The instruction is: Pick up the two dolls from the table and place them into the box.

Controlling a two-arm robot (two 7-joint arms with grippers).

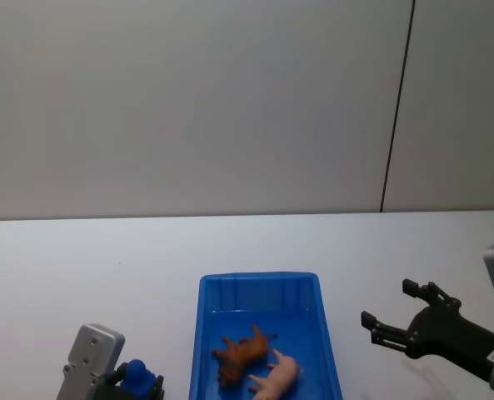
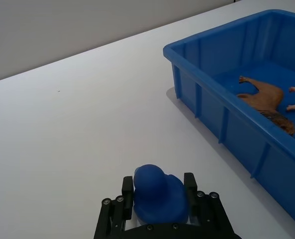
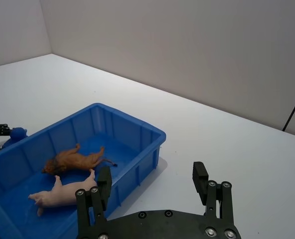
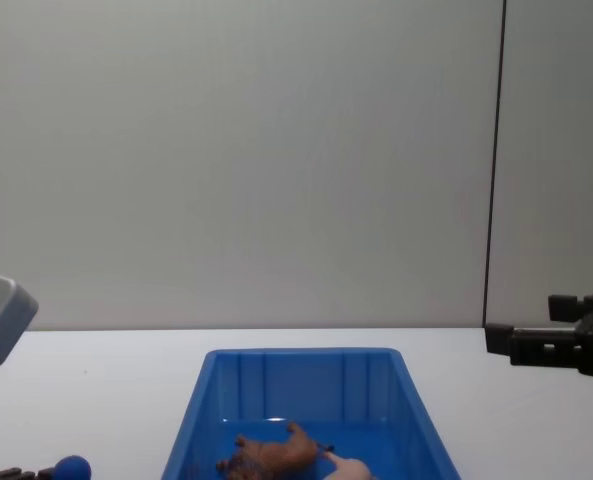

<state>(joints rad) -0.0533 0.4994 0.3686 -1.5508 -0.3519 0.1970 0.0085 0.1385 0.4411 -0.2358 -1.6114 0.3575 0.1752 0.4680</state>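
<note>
Both dolls lie on their sides inside the blue box [image 1: 259, 277]: the reddish-brown animal [image 1: 242, 353] and, nearer me, the pale pink pig [image 1: 278, 377]. The right wrist view shows the brown doll [image 3: 75, 160] and the pig [image 3: 62, 193] on the box floor [image 3: 112, 149]. My right gripper [image 1: 388, 304] hovers open and holds nothing, to the right of the box over the white table [image 1: 105, 275]. My left gripper [image 1: 137, 385] sits low at the box's left, shut on a small blue toy duck [image 2: 157, 191].
A plain grey wall with a dark vertical seam [image 1: 396, 108] stands behind the table. Bare white tabletop spreads to the left, right and behind the box. The box wall [image 2: 212, 99] rises close to the right of my left gripper.
</note>
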